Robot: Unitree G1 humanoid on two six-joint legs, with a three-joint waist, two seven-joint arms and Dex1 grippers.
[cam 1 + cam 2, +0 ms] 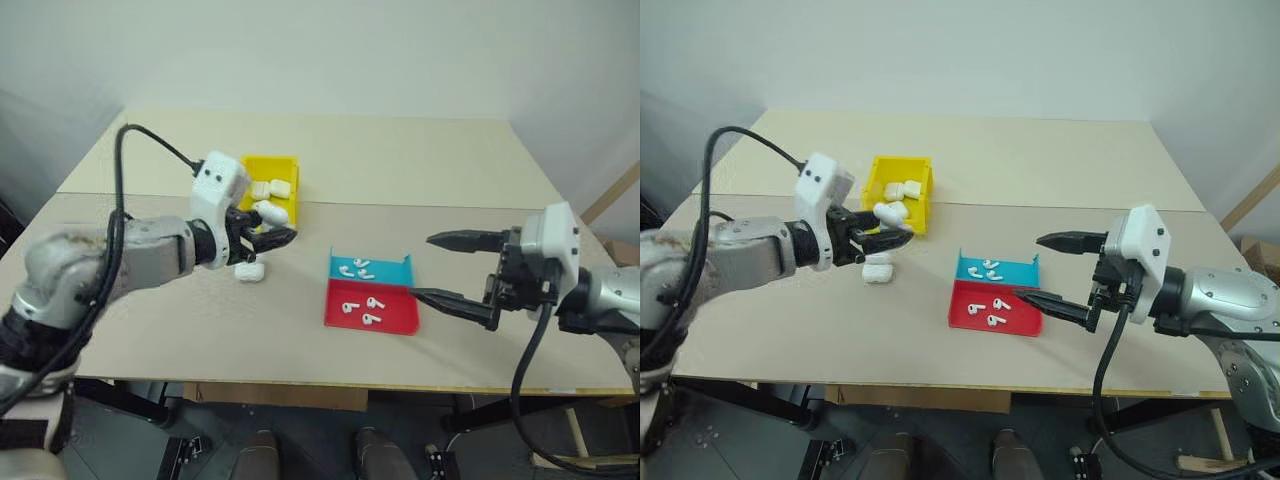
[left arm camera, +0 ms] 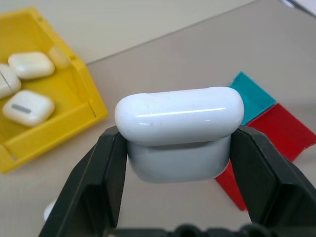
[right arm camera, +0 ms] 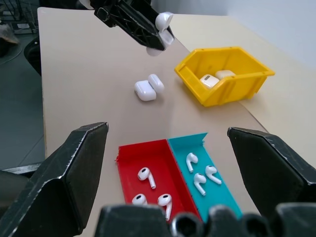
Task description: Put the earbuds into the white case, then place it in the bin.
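looking down and forward from head height over the table [image 1: 420, 150], twice, from two eyes set side by side, nearly the same scene in each. from the left wrist, close up along its fingers toward the yellow bin [image 2: 74, 103] and the tray [image 2: 276, 123]. from the right wrist, low over the table, facing the same tray [image 3: 163, 168] and bin.

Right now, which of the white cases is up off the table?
The case clamped in the left gripper, held in the air beside the bin. The others lie in the bin or on the table.
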